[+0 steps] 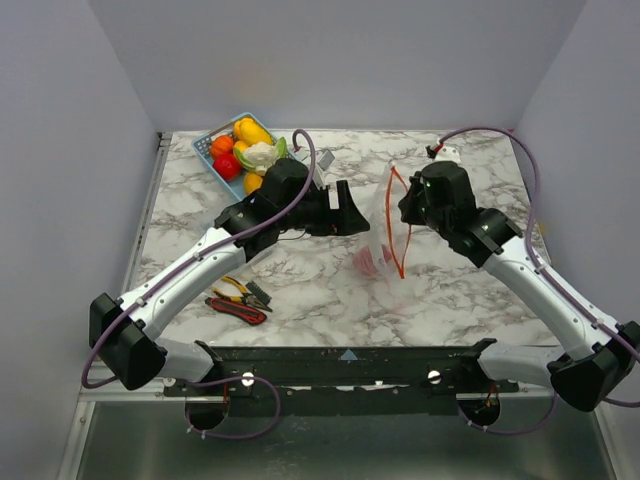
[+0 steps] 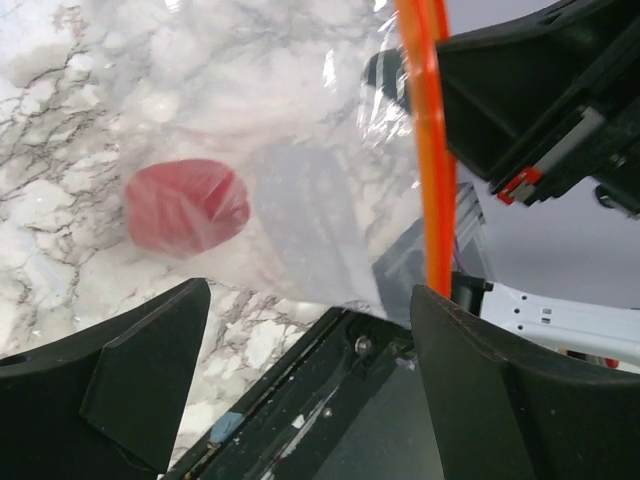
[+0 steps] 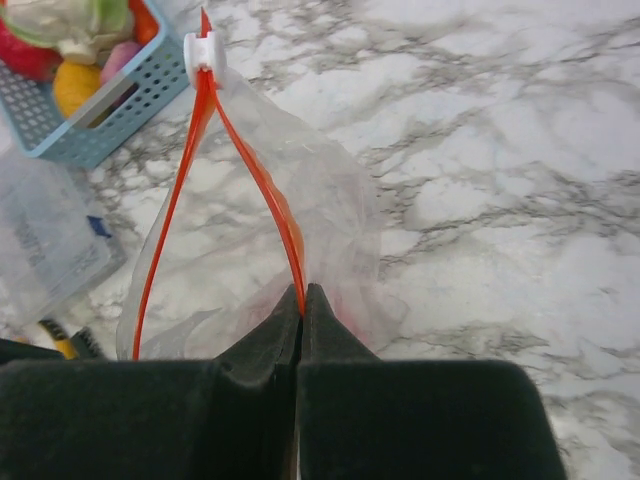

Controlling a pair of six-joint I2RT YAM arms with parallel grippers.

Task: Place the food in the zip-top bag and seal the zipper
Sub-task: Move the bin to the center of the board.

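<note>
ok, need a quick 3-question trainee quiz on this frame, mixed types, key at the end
1. True or false: the right tool is shut on the zipper of the zip-top bag.
2. What lies inside the bag? A) a red piece of food B) a yellow piece of food C) nothing
3. Short answer: is the left tool open or shut?

Key: 1 true; 2 A; 3 open.
</note>
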